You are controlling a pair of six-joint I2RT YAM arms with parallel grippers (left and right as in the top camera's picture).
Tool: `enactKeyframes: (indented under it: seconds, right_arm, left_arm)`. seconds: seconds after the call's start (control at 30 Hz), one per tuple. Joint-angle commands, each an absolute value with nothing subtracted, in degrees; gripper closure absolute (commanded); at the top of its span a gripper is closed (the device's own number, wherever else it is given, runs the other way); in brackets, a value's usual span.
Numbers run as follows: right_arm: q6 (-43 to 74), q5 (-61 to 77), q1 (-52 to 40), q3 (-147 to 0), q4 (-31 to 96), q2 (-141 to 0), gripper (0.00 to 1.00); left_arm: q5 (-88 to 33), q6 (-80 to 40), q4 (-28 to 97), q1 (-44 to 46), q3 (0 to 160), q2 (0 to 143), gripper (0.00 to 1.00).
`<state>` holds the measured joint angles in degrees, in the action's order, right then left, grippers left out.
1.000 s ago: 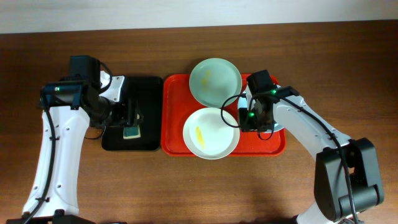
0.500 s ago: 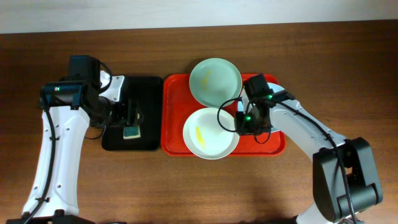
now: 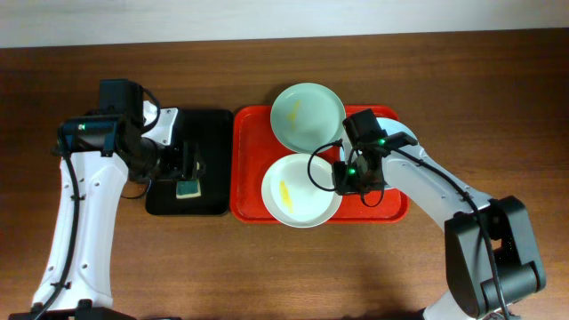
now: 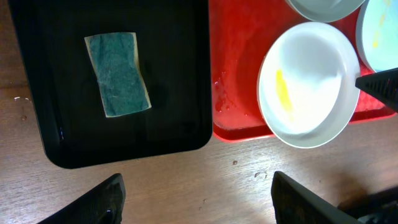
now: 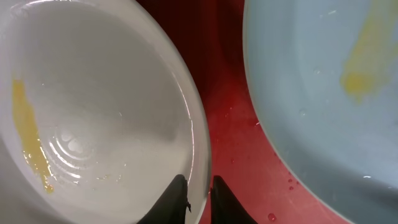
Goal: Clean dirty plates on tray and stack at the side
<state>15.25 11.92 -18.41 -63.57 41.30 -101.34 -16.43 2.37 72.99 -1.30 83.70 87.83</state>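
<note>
R: I see right gripper (image 5: 200, 193) slightly open astride the white plate (image 3: 293, 203) rim | plates: white, mint plate (image 3: 308, 117), blue plate (image 5: 311, 124) all on red tray (image 3: 247, 151) | L: left gripper (image 4: 196, 180) wide, empty, above sponge (image 4: 118, 74) on black tray (image 4: 174, 74)

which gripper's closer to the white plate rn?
Right. The right gripper is slightly open around the white plate's right rim; the left gripper hangs open over the black tray by the sponge, off to the plate's left.

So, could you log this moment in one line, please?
right gripper: about to grip white plate rim | left gripper: open above black tray
</note>
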Motion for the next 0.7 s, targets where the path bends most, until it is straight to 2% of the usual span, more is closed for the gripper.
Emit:
enactKeyframes:
  seconds: [0.0,0.67]
  right_arm:
    - [15.53,11.38,-18.74,-63.16,41.1,-101.65,0.83]
    - [15.99,10.5,-18.74,-61.89,39.4,-101.65,0.84]
  left_arm:
    - [-16.03,1.98,72.9,-1.28,84.42,88.25,0.27]
    - [-16.03,2.0,73.52,-1.28,84.42,88.25,0.26]
